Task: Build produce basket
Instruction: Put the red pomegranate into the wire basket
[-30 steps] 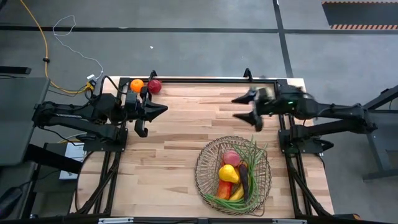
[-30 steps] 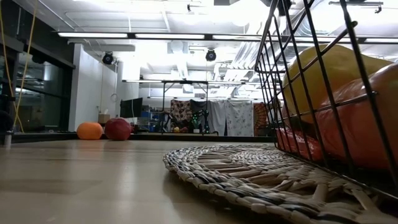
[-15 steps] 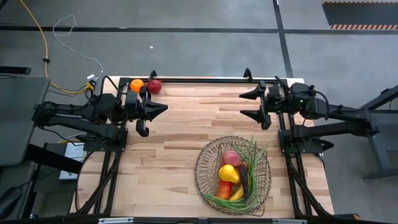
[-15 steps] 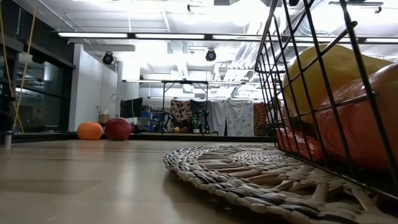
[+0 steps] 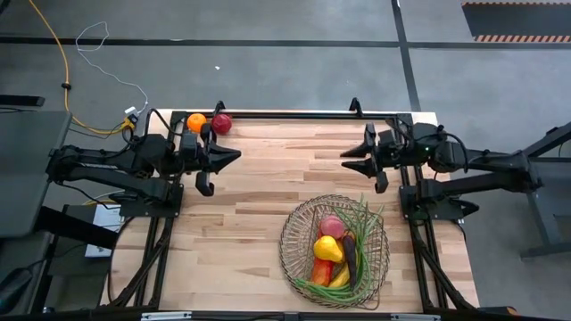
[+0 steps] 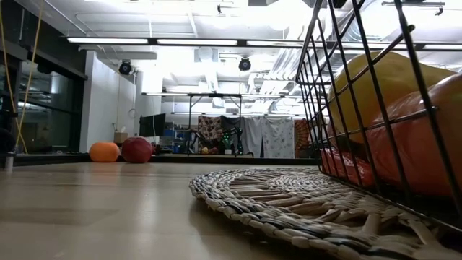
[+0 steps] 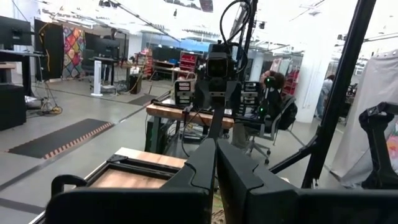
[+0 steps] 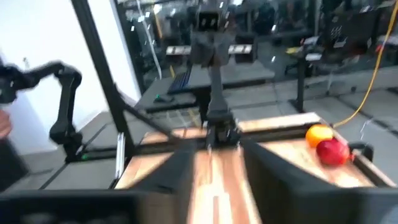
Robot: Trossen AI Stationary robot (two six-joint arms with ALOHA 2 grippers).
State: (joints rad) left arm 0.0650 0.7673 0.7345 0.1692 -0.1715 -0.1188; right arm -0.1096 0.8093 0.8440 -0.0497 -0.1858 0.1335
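your wire basket [image 5: 293, 234] sits on the near right part of the wooden table [image 5: 250, 205], resting on a round woven mat [image 6: 289, 198] that shows in the low view. inside it you have a pink peach [image 5: 332, 225] at the far side, a yellow pear [image 5: 327, 249] in the middle, a red-yellow mango [image 5: 321, 270] nearer you, a banana [image 5: 341, 277] beside that, a dark purple eggplant [image 5: 350, 256] lying along the right, and long green beans [image 5: 361, 218] draped over the rim. an orange [image 5: 195, 121] and a dark red apple [image 5: 221, 123] lie close together at the far left corner of the table, well apart from the basket and not yet in it. your left gripper [image 5: 234, 157] hangs over the left side of the table just near those two fruits, its fingers [image 7: 205, 165] pressed together with nothing between them. your right gripper [image 5: 350, 159] hangs over the far right of the table, beyond the basket, its two fingers [image 8: 264, 168] standing apart with a gap between them and holding nothing.
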